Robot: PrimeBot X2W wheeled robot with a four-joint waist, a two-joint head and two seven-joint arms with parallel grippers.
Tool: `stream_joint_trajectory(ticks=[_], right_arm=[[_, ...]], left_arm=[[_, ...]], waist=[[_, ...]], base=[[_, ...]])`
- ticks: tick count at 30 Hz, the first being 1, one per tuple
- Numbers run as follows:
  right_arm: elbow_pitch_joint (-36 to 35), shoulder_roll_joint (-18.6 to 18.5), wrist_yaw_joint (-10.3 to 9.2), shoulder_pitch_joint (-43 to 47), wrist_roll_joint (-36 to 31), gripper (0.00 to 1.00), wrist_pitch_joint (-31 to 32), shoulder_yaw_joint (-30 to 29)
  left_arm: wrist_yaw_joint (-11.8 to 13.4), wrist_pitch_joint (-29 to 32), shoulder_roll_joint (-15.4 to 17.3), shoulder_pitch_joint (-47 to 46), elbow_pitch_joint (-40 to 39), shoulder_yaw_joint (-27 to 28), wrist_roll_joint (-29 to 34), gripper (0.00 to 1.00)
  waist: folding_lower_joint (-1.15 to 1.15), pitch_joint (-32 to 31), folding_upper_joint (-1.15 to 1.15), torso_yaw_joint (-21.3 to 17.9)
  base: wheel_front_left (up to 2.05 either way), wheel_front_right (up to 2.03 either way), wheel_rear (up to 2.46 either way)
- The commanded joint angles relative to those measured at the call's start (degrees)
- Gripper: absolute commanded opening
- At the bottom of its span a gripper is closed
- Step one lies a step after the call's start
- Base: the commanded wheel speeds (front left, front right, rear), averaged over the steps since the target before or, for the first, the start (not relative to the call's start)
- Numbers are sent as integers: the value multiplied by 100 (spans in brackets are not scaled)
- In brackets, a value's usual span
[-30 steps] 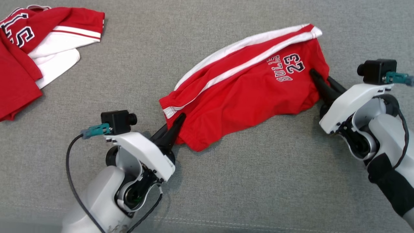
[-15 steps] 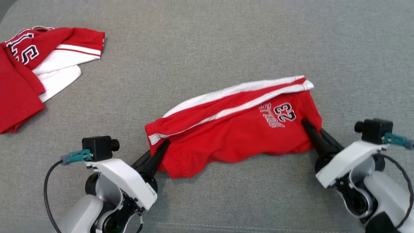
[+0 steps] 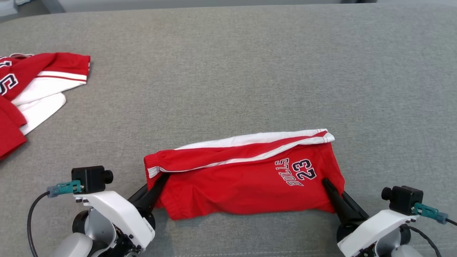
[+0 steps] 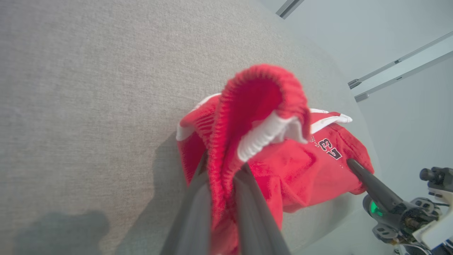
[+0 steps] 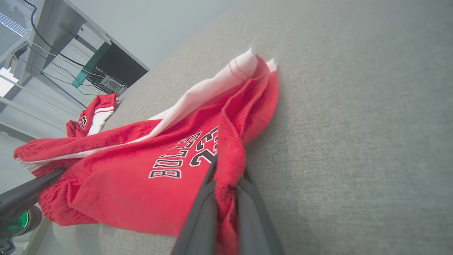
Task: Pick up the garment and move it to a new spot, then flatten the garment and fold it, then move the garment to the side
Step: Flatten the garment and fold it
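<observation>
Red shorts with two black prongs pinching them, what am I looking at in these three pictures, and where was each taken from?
This is a two-armed robot handling laundry. The wide picture comes from a camera on its head, looking down at a grey fabric surface. The other two come from cameras on its wrists, each looking along that arm's own dark fingers. Each arm ends in a two-fingered tool. The left tool is shut on the ribbed waistband of the red shorts; the right tool is shut on the opposite end, near the number 23. The shorts are stretched between them, far edge lying on the surface. At the far left lies a second red and white garment.
</observation>
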Motion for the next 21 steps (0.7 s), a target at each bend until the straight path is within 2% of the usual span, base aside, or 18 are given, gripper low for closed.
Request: stream_joint_trajectory(ticks=[1,3,11,12,14,15,16,21], right_arm=[[-170,-55,0,107,-167,0,76,-26],[-214,23,0,166,-351,0,184,-129],[28,310,0,159,-1048,0,337,-323],[63,343,0,147,-1064,6,356,-307],[125,399,0,124,-1086,50,344,-320],[153,416,0,117,-1095,97,325,-327],[182,425,0,117,-1110,100,302,-343],[236,432,0,128,-1242,100,57,-500]], left_arm=[[29,-17,196,-72,-185,289,-62,0],[114,20,288,-82,-126,248,64,0],[155,-35,-15,-318,502,163,79,0],[142,-67,-40,-356,579,162,96,2],[132,-139,-92,-407,706,176,115,88],[130,-213,-118,-429,747,193,142,100],[125,-290,-151,-441,778,215,154,100],[257,-748,-226,-429,785,330,365,100]], waist=[[0,-45,0,-85],[0,-61,0,-162],[0,-36,0,-295],[0,-27,0,-300],[0,-11,0,-305],[0,-7,0,-298],[0,-2,0,-289],[0,-14,0,-234]], base=[[0,0,0],[0,0,0],[0,0,0],[0,0,0],[0,0,0],[0,0,0],[0,0,0],[0,0,0]])
